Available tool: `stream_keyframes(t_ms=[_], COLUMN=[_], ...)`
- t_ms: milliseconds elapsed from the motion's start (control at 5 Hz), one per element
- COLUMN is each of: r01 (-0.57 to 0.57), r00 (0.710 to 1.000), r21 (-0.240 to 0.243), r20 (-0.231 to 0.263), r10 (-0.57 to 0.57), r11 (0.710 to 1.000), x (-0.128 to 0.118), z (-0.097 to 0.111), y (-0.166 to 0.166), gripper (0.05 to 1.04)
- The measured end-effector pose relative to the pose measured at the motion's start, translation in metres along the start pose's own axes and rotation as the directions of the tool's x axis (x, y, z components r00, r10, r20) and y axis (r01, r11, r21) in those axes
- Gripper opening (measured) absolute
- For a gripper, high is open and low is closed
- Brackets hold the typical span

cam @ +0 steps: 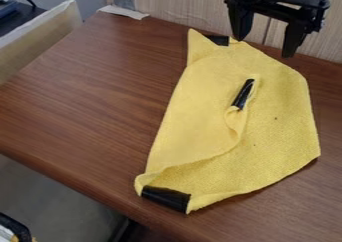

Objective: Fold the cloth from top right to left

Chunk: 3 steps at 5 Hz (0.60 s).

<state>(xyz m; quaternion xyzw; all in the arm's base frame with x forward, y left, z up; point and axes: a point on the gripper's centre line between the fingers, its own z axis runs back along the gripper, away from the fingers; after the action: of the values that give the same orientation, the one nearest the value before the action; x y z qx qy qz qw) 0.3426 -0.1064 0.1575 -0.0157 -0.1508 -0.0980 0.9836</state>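
Lying on the brown wooden surface, the yellow cloth is showing a wide black patch at its nearest corner. Across the cloth's middle, a flap is lying folded over toward the right, its loose edge curling, with a slim black patch sitting at its tip. At the cloth's far end, a third black patch is showing beside a pointed corner. Near the cloth's far right edge, the black tool is hanging with its two fingers spread well apart. Beyond the cloth, a wood-grained panel is standing upright.
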Motion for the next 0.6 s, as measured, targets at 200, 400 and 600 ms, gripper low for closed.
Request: stream_keyframes(t_ms=[200, 400, 600], r01=[0.002, 0.115, 0.166], r00=[1.000, 0.992, 0.985], r21=[0.000, -0.032, -0.048], r20=[-0.029, -0.045, -0.046], r10=[-0.002, -0.116, -0.169], r11=[1.000, 0.993, 0.985], x=[-0.002, -0.006, -0.010], z=[-0.010, -0.020, -0.025], y=[-0.001, -0.028, -0.049], gripper=[1.001, 1.001, 1.001])
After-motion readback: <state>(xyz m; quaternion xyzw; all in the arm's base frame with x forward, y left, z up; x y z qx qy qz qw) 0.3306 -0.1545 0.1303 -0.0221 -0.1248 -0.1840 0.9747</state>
